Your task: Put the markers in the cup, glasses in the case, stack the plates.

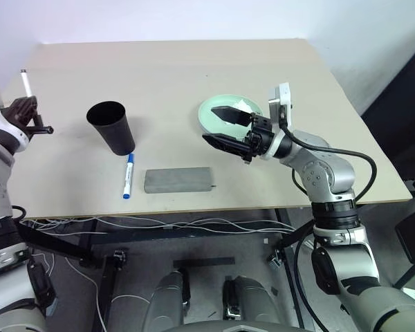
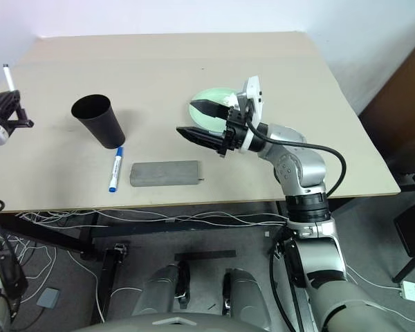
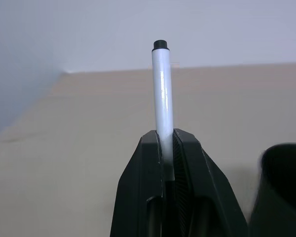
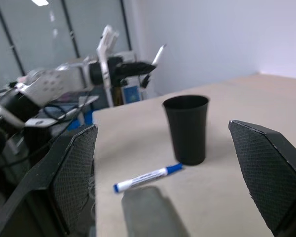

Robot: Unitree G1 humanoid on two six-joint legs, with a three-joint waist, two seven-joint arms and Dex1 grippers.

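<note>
Lighting: we note bright, even, diffuse light over the table (image 1: 194, 69), with soft short shadows beside the cup (image 1: 112, 126) and case (image 1: 178, 180). Glare: a white streak along the marker (image 3: 163, 98) barrel. Focus: we find the near fingers (image 4: 74, 173) in both wrist views fairly sharp, and the room behind the table blurred.

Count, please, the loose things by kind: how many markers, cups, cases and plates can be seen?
Markers: 2, black-capped marker held in left gripper, blue marker on table
Cup: 1
Case: 1
Plates: 1 clearly visible, mint green plate behind right gripper
Total: 5
</note>
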